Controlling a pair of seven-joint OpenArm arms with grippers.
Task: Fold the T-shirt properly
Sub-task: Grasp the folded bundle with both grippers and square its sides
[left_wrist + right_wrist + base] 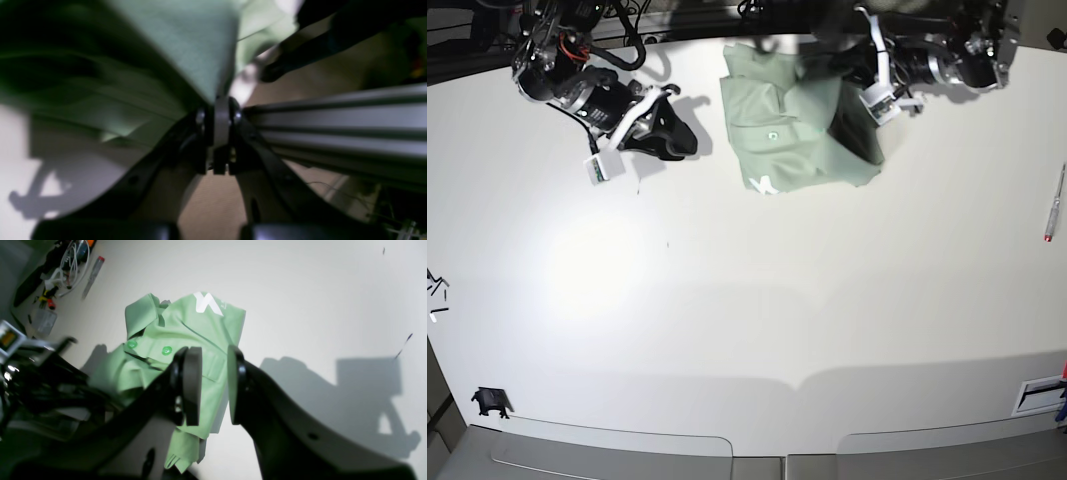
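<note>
Left gripper [218, 133] pinches the one shirt [797, 130]; right gripper [213, 386] gapes empty.

white table [747, 300], green shirt [792, 135], probably a pen [1055, 203]

shirt [186, 43] — blurred, edge-cropped

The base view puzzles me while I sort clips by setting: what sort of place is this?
Probably a robotics lab bench, not a home. A wide white table carries two robot arms, cables and tools are piled at its edge, and an aluminium frame rail runs beside the green shirt.
</note>
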